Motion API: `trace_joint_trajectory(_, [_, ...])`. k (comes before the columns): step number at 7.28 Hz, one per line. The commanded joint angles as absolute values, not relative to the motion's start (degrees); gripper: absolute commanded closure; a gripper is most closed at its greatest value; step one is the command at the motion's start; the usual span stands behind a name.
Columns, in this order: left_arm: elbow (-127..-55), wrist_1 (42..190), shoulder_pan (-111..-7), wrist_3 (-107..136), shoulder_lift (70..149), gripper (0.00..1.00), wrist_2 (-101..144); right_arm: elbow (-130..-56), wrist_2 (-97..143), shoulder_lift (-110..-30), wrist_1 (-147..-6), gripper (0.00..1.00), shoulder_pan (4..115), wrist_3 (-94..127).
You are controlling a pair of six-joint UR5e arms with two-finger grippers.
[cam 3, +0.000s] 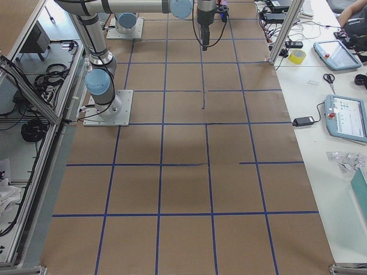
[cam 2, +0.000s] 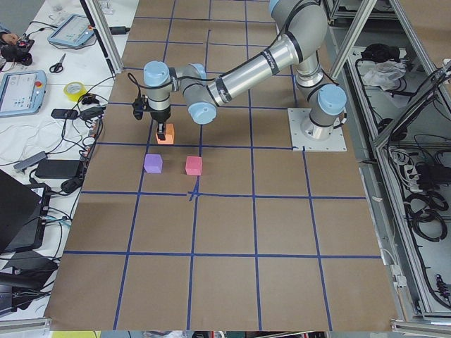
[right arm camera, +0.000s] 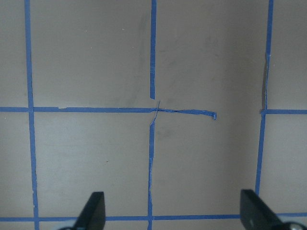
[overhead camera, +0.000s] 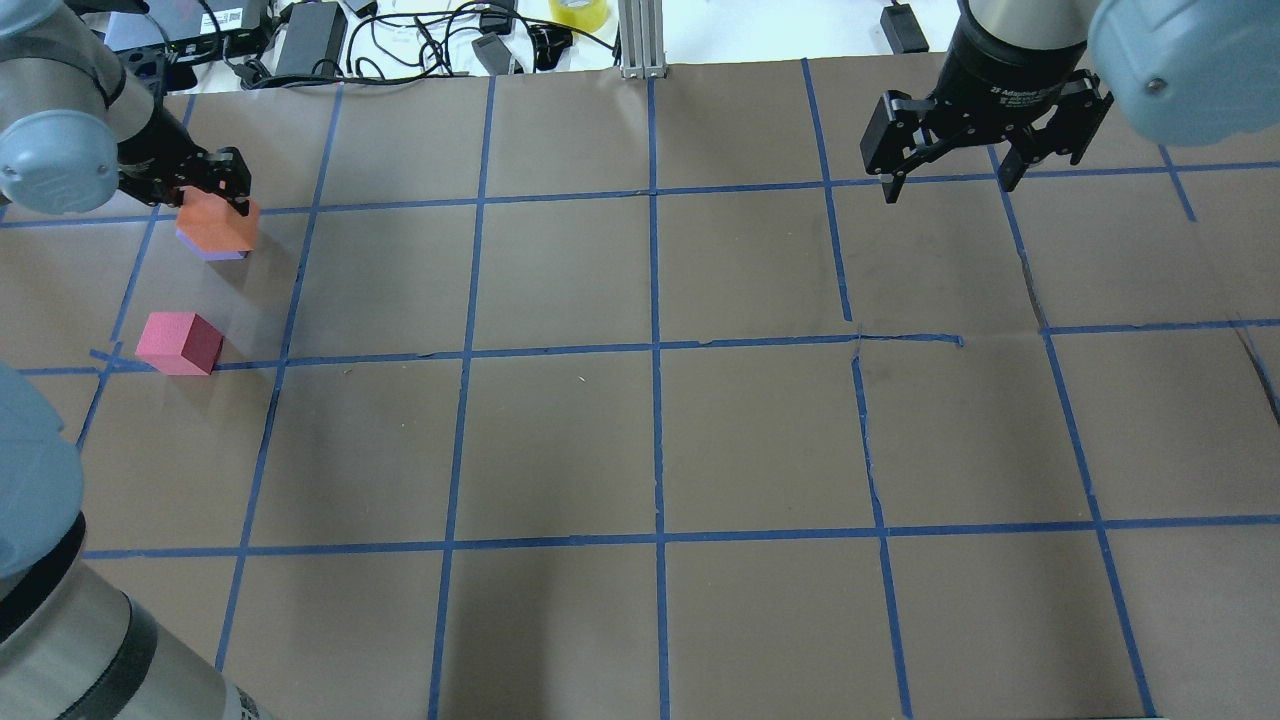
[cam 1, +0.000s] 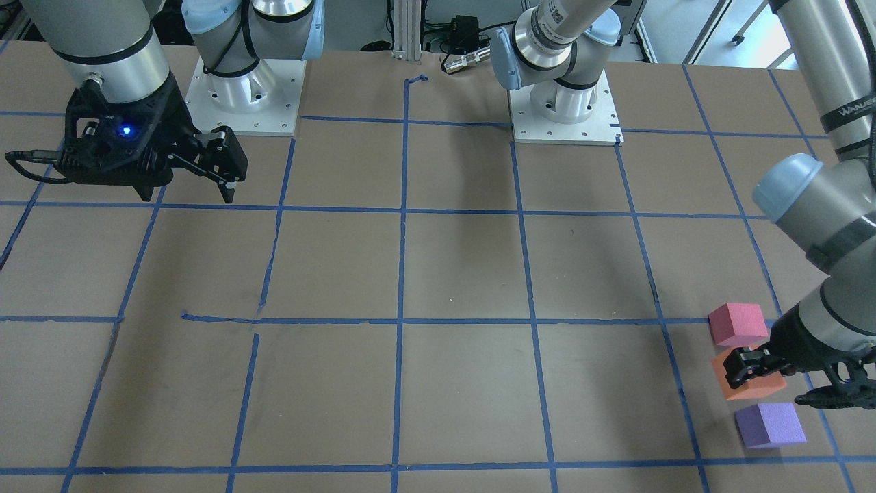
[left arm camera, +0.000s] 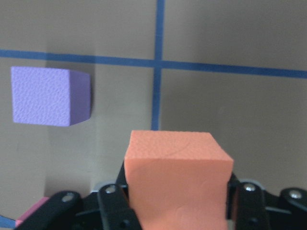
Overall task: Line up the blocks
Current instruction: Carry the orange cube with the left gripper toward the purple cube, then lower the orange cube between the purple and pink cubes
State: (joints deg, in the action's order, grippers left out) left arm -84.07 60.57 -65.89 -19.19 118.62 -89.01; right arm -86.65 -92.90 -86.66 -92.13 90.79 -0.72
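My left gripper (cam 1: 756, 366) is shut on the orange block (cam 1: 749, 387) and holds it a little above the table at the far left. The left wrist view shows the orange block (left arm camera: 177, 172) between the fingers. The purple block (cam 1: 770, 424) lies on the table just beyond it, and the pinkish-red block (cam 1: 738, 323) lies on the robot's side. In the overhead view the orange block (overhead camera: 215, 222) hides most of the purple one; the pinkish-red block (overhead camera: 180, 342) is apart. My right gripper (overhead camera: 948, 188) is open and empty, high over the right half of the table.
The table (overhead camera: 650, 440) is brown paper with a blue tape grid. Cables, power bricks and a yellow tape roll (overhead camera: 578, 12) lie past the far edge. The two arm bases (cam 1: 562, 103) stand at the robot's side.
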Motion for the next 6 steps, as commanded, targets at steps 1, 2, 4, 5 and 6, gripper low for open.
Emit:
trace_joint_trajectory(1, [-83.06,61.43,-62.93,-23.2,119.62,1.0,-86.31,-86.66,-92.9,-86.66,-92.2,0.0,90.79,-0.7])
trace_joint_trajectory(2, [-83.32,61.44,-62.93,-23.2,119.79,1.0,-86.4,-86.66,-92.9,-86.66,-92.2,0.0,90.79,-0.7])
trace_joint_trajectory(4, [-83.41,61.44,-61.88,-24.25,120.32,1.0,-86.48,-86.66,-92.9,-86.66,-92.11,0.0,90.79,-0.7])
trace_joint_trajectory(5, [-83.5,61.44,-61.27,-25.82,120.5,1.0,-86.48,-86.66,-92.9,-86.66,-92.11,0.0,90.79,-0.7])
trace_joint_trajectory(6, [-83.58,61.44,-60.74,-28.01,121.19,1.0,-86.57,-86.66,-92.9,-86.66,-92.11,0.0,90.79,-0.7])
